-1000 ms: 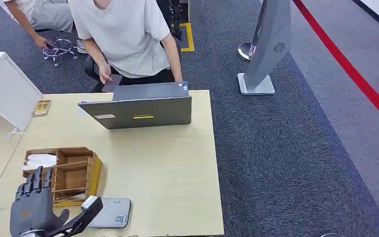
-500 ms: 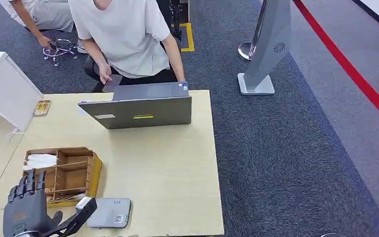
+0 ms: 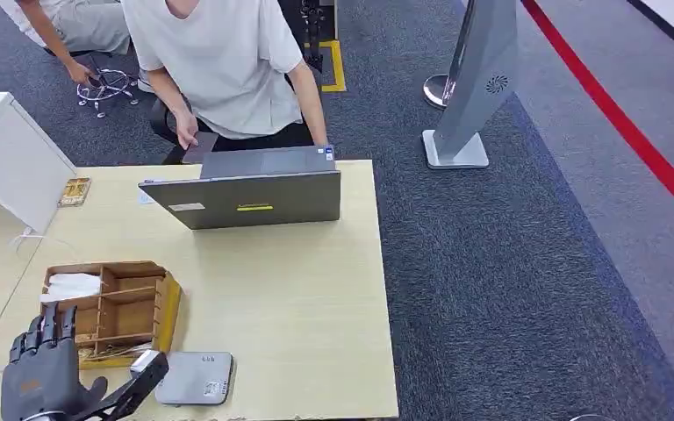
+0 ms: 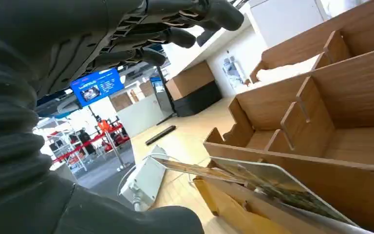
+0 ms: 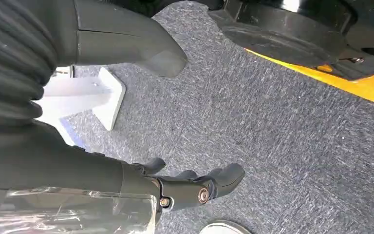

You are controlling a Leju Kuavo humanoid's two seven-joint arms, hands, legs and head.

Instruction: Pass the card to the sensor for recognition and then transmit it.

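My left hand (image 3: 39,379) hovers over the table's near left corner with nothing in it, fingers spread and pointing up. Its thumb reaches toward the flat grey card sensor (image 3: 195,378), which lies beside it near the front edge. Just beyond the hand stands a wooden organiser (image 3: 112,309) with several compartments. In the left wrist view the hand (image 4: 78,39) is apart from the organiser (image 4: 341,112), and a printed card (image 4: 277,187) leans in its nearest slot. My right hand (image 5: 53,161) hangs over the grey carpet, its fingers (image 5: 195,187) loosely bent and holding nothing.
A grey laptop (image 3: 250,197) sits at the far table edge with a person in a white shirt (image 3: 219,61) behind it. A white box (image 3: 9,153) stands at the far left. A grey pedestal (image 3: 478,88) stands on the carpet to the right. White paper (image 3: 75,285) lies in the organiser's far compartment.
My left hand has drawn back toward the near table edge and slightly left, away from the organiser. The sensor and the organiser have stayed put.
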